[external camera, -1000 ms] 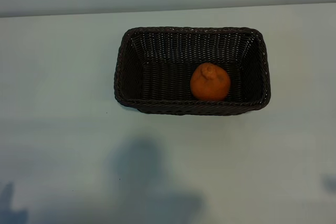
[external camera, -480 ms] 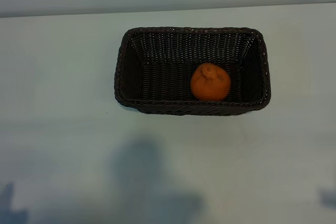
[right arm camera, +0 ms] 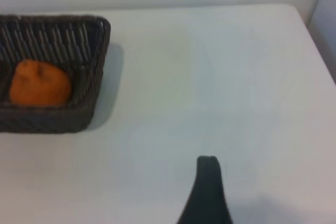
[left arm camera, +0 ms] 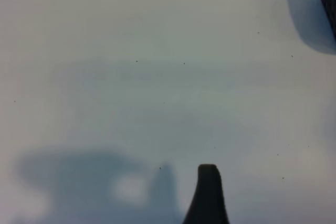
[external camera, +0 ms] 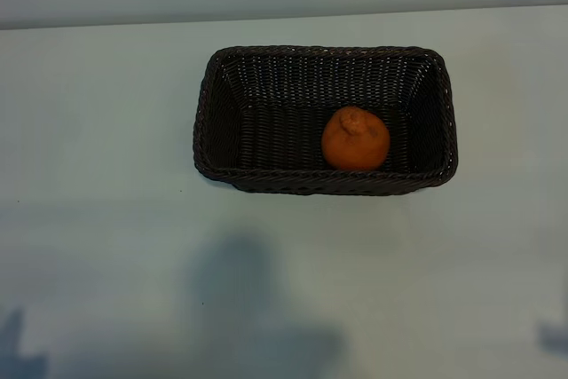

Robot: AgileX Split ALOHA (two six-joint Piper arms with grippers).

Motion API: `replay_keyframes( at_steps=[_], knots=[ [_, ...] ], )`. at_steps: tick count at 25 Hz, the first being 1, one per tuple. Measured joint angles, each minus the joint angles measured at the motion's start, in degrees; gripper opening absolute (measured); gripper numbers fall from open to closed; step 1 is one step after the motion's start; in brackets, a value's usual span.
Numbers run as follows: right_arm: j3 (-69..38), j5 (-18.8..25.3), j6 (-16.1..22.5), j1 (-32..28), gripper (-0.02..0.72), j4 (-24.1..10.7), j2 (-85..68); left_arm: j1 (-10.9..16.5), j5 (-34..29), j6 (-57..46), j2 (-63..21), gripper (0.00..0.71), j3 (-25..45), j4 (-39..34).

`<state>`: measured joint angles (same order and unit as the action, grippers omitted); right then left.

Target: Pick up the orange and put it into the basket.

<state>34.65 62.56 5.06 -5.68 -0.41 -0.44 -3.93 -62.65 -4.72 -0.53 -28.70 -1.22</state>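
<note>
Orange (external camera: 355, 139) inside basket (external camera: 324, 181), right half

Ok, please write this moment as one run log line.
orange: inside basket, right half | left, right fingers: off the basket, holding nothing | task: looks done

- Left gripper: one finger (left arm camera: 208, 195) shows, matte black, narrow, with a rounded tip.
- Right gripper: one finger (right arm camera: 207, 191) shows, equally black, slim, blunt-tipped, flaring toward its base.
</note>
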Motion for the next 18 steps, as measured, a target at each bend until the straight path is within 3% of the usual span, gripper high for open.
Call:
replay_keyframes(
  at_steps=[18],
  knots=[
    [-6.63, -1.41, -0.15, 0.00, 0.559, 1.10, 0.00, 0.00, 0.00, 0.00, 0.00, 0.592, 0.00, 0.00]
  ],
)
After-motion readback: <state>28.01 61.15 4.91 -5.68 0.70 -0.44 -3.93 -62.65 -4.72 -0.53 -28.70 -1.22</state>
